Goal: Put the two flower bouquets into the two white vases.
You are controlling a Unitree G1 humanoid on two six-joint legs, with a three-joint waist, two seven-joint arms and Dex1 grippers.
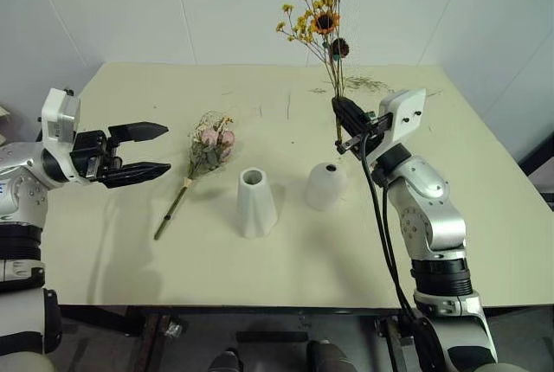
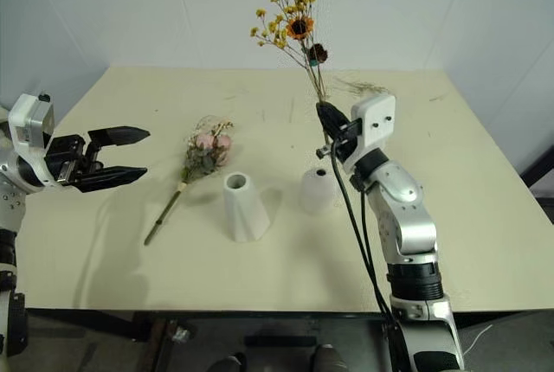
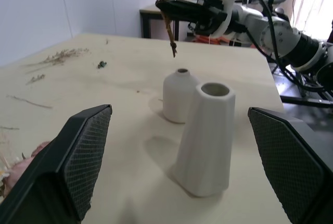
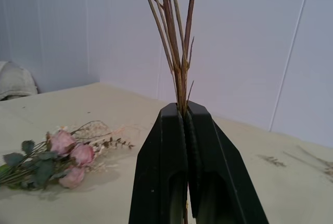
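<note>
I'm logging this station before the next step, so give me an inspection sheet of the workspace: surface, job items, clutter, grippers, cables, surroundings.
Surface: pale table, matte, level.
Job's things: rose bouquet lying flat; yellow spray held upright above the rounded vase; tapered vase standing, nothing in it.
Clutter: loose dried twigs near the far edge.
Grippers: left gripper open, holding nothing; right gripper shut on the spray's stems.
Cables: black cables along the right arm.
Surroundings: white walls; another table behind.
</note>
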